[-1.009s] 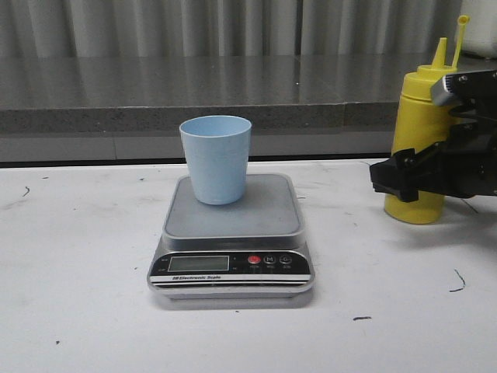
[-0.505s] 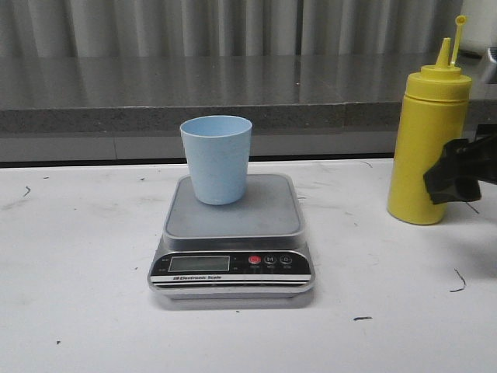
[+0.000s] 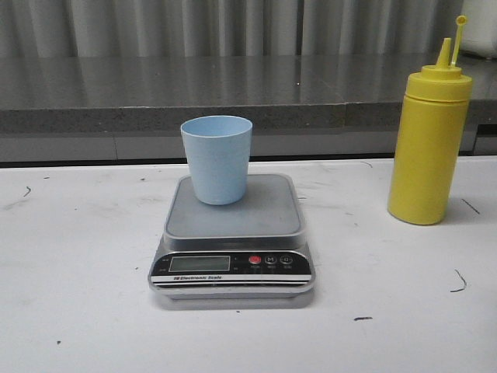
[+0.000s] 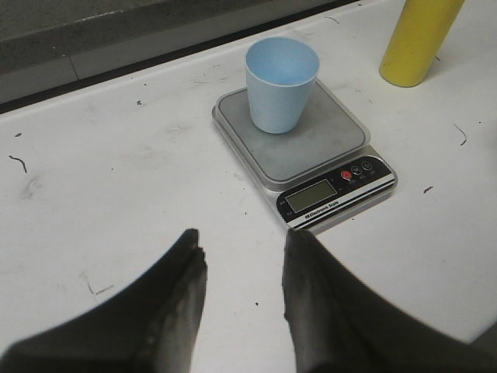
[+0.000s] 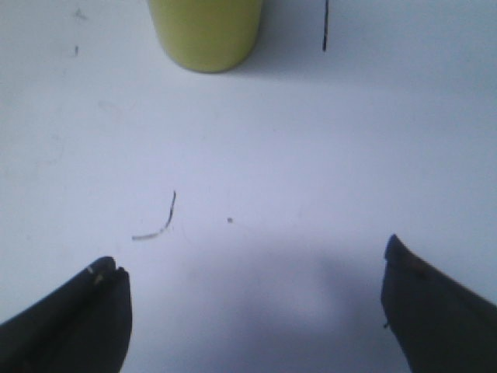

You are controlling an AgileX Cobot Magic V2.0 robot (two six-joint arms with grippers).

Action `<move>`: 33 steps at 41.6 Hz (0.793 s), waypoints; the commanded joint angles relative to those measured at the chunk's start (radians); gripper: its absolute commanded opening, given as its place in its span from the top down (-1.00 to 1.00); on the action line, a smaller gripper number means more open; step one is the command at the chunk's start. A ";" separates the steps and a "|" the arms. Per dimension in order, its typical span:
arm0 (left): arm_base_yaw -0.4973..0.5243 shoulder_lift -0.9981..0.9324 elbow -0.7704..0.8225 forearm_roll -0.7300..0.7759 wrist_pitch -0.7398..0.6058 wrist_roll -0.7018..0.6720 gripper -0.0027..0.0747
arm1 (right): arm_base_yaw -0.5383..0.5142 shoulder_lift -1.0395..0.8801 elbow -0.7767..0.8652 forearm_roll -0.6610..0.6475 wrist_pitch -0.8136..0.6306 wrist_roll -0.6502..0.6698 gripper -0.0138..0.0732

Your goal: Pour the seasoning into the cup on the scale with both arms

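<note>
A tall yellow plastic squeeze bottle (image 3: 429, 140) with a cone nozzle stands upright on the white table (image 3: 78, 295), well to the right of the steel-topped scale (image 3: 231, 237), where a matte pale blue cup (image 3: 217, 158) sits. The right gripper (image 5: 252, 311) is spread wide and empty near the bottle; the left gripper (image 4: 241, 287) is parted, holding nothing. Gripping the soft bottle squarely at mid-body would likely limit slipping.

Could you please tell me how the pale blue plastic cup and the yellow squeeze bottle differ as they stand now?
The pale blue plastic cup is short, open-topped and stands on the silver-grey digital scale; the yellow squeeze bottle is about twice as tall, has a conical nozzle on top and stands directly on the white table. The cup tapers downward; the bottle's sides run straight. Both stand upright, ungripped.
</note>
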 commanded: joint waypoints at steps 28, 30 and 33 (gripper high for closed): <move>0.001 0.000 -0.027 0.000 -0.074 -0.011 0.31 | 0.014 -0.567 -0.118 0.310 0.334 -0.366 -0.84; 0.001 0.000 -0.027 0.000 -0.074 -0.011 0.31 | 0.014 -0.587 -0.118 0.310 0.338 -0.366 -0.84; 0.001 0.000 -0.027 0.000 -0.074 -0.011 0.31 | 0.014 -0.610 -0.118 0.310 0.343 -0.366 -0.84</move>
